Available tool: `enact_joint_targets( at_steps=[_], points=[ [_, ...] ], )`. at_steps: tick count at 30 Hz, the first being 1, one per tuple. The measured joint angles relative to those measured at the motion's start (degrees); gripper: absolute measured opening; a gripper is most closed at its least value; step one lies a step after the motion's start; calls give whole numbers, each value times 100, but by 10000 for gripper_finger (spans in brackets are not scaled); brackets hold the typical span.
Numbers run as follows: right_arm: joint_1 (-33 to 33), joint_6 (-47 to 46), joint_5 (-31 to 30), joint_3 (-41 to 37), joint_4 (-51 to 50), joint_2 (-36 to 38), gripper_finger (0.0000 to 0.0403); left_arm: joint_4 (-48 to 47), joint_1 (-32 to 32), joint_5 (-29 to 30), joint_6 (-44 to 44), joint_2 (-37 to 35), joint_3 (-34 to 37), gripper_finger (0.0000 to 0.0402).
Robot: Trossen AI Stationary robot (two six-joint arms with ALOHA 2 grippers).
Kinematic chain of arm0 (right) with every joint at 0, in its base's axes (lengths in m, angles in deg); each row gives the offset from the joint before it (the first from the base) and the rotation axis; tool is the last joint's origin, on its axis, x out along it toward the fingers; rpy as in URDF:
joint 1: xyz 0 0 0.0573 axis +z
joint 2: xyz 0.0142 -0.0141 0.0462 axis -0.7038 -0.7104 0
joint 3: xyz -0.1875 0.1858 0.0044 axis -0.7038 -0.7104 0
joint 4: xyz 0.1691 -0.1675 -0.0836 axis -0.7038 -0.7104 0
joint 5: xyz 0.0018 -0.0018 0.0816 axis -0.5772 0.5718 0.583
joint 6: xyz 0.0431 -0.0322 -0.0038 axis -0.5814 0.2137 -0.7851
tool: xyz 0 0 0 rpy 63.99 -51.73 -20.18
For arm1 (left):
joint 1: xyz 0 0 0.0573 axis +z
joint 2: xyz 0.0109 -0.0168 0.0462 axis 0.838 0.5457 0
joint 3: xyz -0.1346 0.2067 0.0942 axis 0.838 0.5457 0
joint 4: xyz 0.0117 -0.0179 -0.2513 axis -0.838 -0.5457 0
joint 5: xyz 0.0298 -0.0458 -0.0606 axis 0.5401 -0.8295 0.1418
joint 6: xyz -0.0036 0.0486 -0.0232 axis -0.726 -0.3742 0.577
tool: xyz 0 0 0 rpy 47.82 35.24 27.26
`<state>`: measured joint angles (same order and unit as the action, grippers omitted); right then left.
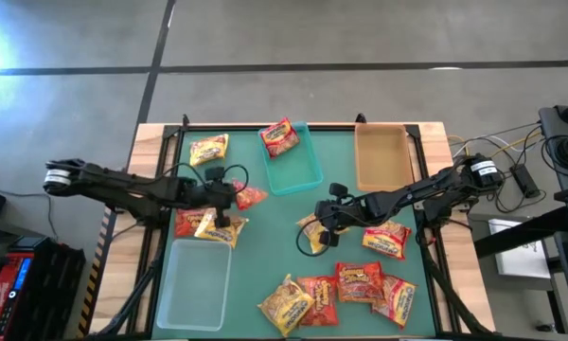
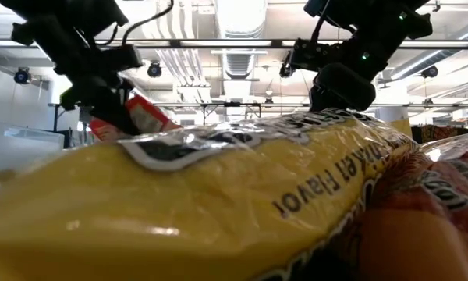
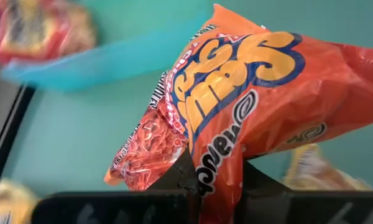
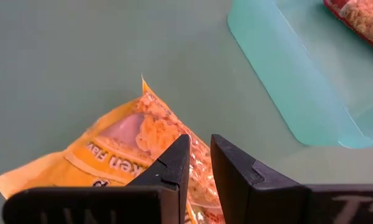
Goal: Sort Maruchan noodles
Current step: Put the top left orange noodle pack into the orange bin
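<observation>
Ramen packets, yellow and orange-red, lie scattered on the green table. My left gripper (image 1: 235, 195) is shut on an orange-red packet (image 1: 251, 197), left of the teal bin (image 1: 308, 170); the low view shows the packet (image 2: 140, 117) hanging at the gripper (image 2: 109, 97). My right gripper (image 1: 324, 222) is at mid-table, nearly shut above a yellow packet (image 1: 312, 235) with only a narrow, empty gap between its fingers. One red packet (image 1: 279, 138) lies in the teal bin. A yellow packet (image 2: 218, 203) right in front of the low camera hides most of the table. My left gripper pinches the orange-red packet between its two fingers at one end (image 3: 219, 177). The rest of the packet (image 3: 261, 81) stands out beyond the fingers, clear of the table. My right gripper comes from above, slanting, with its fingers (image 4: 174, 163) above the yellow packet. The packet lies on the table.
A tan bin (image 1: 381, 156) stands at the far right and a clear bin (image 1: 194, 279) at the near left. Loose packets: a yellow one (image 1: 208, 149) far left, two (image 1: 204, 225) under the left arm, one (image 1: 386, 237) near the right arm, several (image 1: 341, 292) along the near edge.
</observation>
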<state>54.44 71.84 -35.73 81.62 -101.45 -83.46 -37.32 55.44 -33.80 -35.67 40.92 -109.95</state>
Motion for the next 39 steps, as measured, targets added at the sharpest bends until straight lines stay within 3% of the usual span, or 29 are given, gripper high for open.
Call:
enact_joint_targets(
  at_steps=[8, 14, 22, 28, 34, 39],
  points=[
    [0, 5, 0, 1, -1, 0, 57, 74, -561, -1118, -1979, 85, -4, 6],
    [0, 6, 0, 0, 90, -2, 57, 278, -1026, -1116, -3938, 199, -151, 6],
    [0, 345, -15, 0, 1110, -2, 57, 270, -1170, -1051, -5001, 332, -580, 6],
    [-2, 35, -118, 0, 1639, -7, 57, 305, -1176, -277, -5244, 493, -870, 6],
    [-1, -928, -268, 0, 1776, 63, 57, 723, -1248, 545, -5459, 696, -774, 6],
    [0, -1133, -225, 0, 1882, 74, 57, 850, -1318, 670, -5459, 915, -772, 6]
  ],
)
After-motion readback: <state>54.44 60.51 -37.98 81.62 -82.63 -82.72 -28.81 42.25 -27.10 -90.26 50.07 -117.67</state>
